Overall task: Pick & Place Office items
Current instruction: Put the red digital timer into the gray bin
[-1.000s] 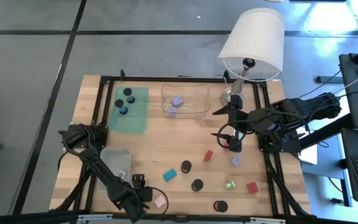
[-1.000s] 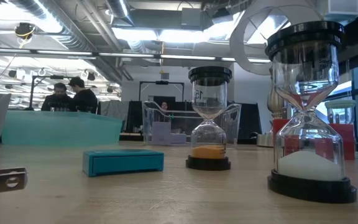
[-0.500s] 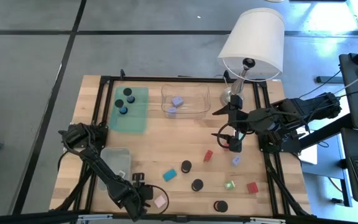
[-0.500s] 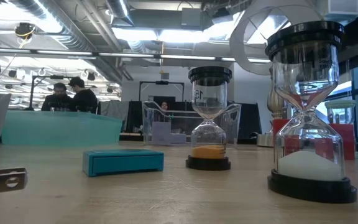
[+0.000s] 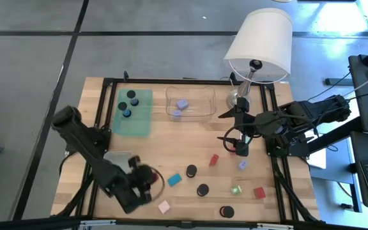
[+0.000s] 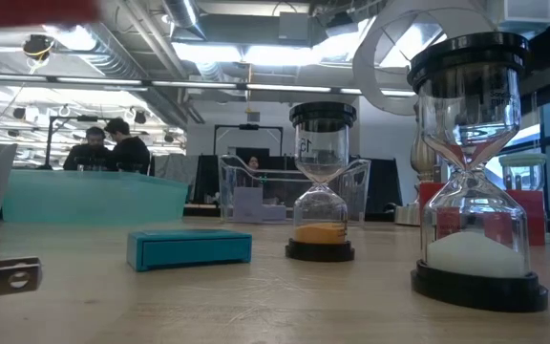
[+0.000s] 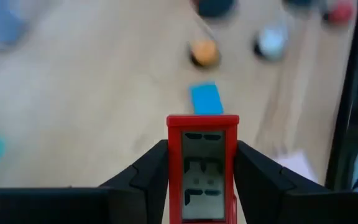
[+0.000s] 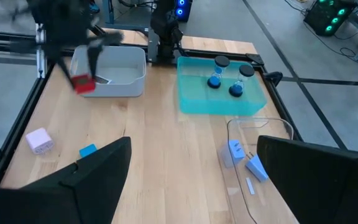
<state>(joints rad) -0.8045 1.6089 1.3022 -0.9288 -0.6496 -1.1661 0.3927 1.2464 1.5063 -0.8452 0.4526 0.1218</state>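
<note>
The red timer is now off the table, pinched upright between the left claw's closed fingers, which have lifted away from the pink block. Your carry looks under way; the grey tray is close behind. The right claw waits open near the lamp. The teal block and black cap sit just beside your path.

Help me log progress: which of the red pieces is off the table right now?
The red timer with the display, shut in the left gripper above the table. The other red pieces lie on the wood.
</note>
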